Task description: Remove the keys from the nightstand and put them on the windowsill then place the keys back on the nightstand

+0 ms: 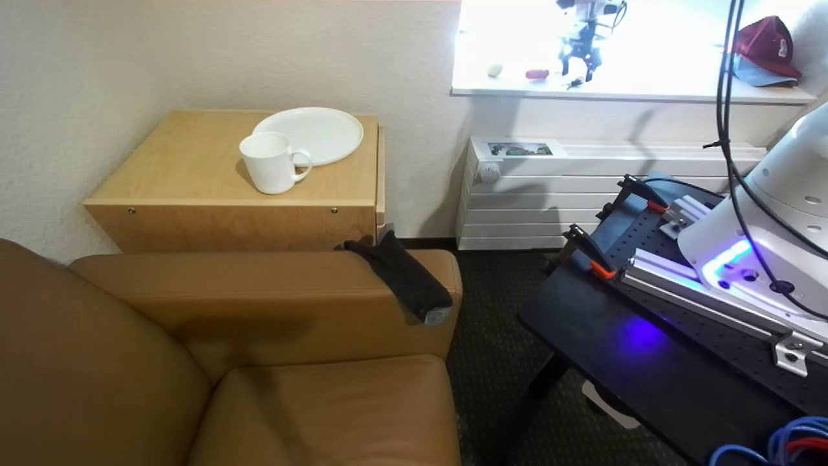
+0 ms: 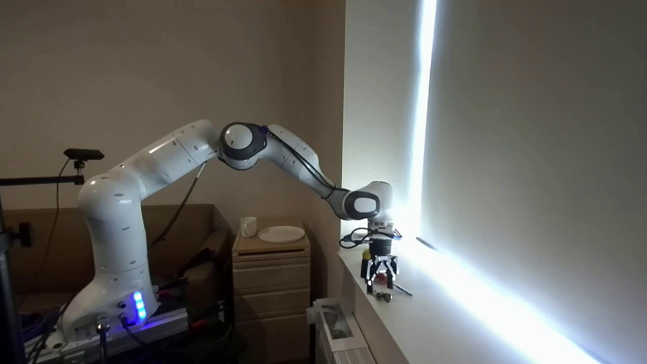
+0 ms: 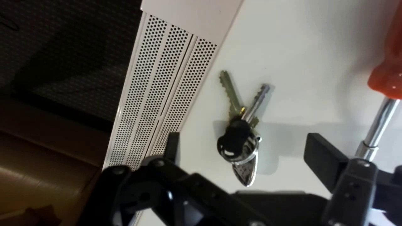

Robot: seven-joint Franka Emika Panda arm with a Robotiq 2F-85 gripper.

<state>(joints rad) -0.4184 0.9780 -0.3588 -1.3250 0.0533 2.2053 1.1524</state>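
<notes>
A small bunch of brass- and silver-coloured metal keys (image 3: 238,133), one black-headed, is lying splayed on the long white flat windowsill (image 2: 429,313), near its edge; the boxy light-tan wooden nightstand (image 1: 194,162) is standing apart from it.

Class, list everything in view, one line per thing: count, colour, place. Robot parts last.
windowsill: one, white, above heater
heater: one, white, below windowsill
keys: one bunch, dark metallic, on windowsill
screwdriver: one, red-handled, on windowsill
round object: one, yellowish, on windowsill
cap: one, maroon, on windowsill
nightstand: one, tan, beside armchair
mug: one, white, on nightstand
plate: one, white, on nightstand
armchair: one, brown, beside nightstand
sock-like item: one, black, on armchair
table: one, black, beneath arm
clamps: two, black-orange, on table
camera: one, black, on stand
arm: one, white, on table
gripper: one, black, open, above keys
</notes>
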